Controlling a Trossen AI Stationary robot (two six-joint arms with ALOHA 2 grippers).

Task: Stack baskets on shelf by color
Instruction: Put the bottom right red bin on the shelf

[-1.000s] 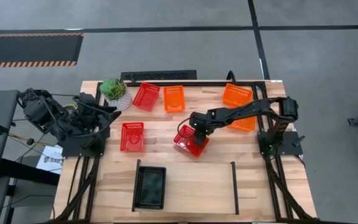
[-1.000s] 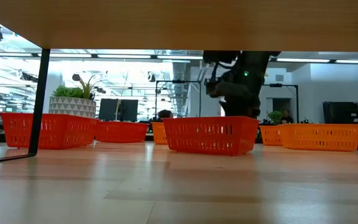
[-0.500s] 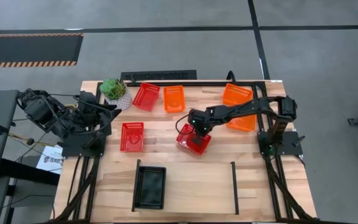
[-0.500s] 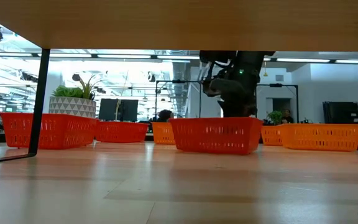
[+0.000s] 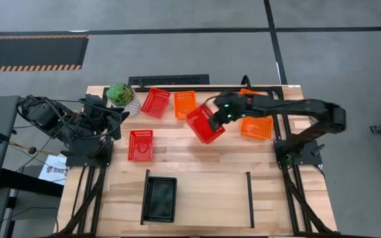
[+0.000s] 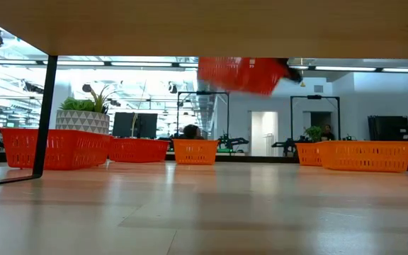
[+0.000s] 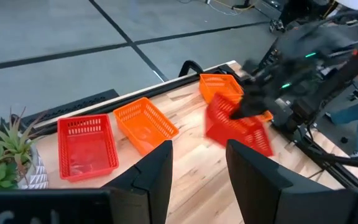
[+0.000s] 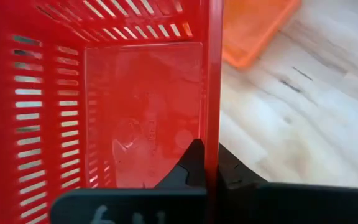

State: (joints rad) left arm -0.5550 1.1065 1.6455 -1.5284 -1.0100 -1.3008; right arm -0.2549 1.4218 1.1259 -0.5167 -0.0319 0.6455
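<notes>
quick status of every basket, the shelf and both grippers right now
red basket in the right gripper: lifted off the table, tilted
right gripper: shut on that basket's wall
red basket by the plant: on the table, empty
red basket at left: on the table, empty
orange basket in the middle: on the table, empty
orange baskets at right: on the table, partly hidden by the arm
black basket: on the shelf
left gripper: open, idle

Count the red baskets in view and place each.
3: one held aloft by the right tool, one beside the plant, one on the table's left.
</notes>
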